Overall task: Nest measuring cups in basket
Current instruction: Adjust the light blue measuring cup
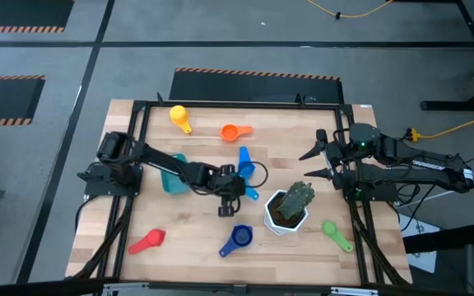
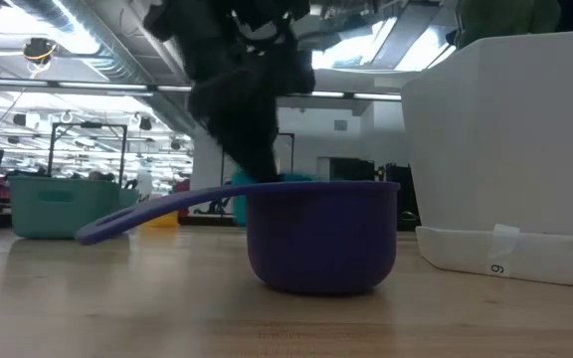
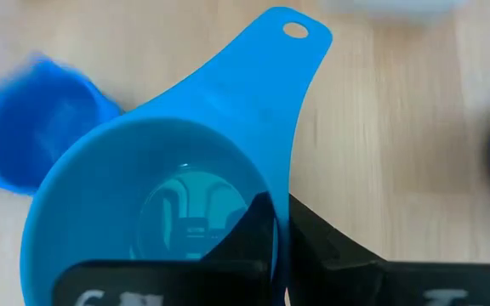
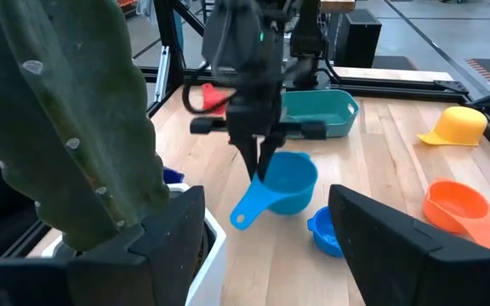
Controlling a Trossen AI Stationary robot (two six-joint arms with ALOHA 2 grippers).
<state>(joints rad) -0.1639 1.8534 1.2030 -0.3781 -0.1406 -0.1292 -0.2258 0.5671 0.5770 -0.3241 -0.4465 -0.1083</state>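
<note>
My left gripper (image 1: 235, 186) (image 4: 258, 166) is over the middle of the table, shut on a light blue measuring cup (image 3: 160, 178) (image 4: 287, 183) whose handle (image 3: 287, 51) points away from the arm. A smaller blue cup (image 1: 243, 159) (image 4: 323, 231) sits just beyond it. The teal basket (image 1: 174, 176) (image 4: 317, 113) stands on the table under the left arm. Yellow (image 1: 179, 117), orange (image 1: 235, 131), red (image 1: 148, 241), green (image 1: 336, 233) and dark blue (image 1: 239, 238) (image 2: 321, 234) cups lie scattered. My right gripper (image 1: 313, 163) waits open at the right. My left gripper holds the light blue cup by its bowl wall (image 3: 277, 223), to one side of the handle's root, with one finger (image 3: 258, 242) inside the bowl and one (image 3: 339, 255) outside. The fingers slant down from above. The cup is tilted, handle end lowest; whether its bottom touches the table I cannot tell.
A white hexagonal pot (image 1: 286, 215) (image 2: 515, 149) with a green plant stands right of centre, close to the held cup. A black frame (image 1: 138, 107) runs along the table's edges. Bare wood (image 1: 196, 222) lies near the front between the red and dark blue cups.
</note>
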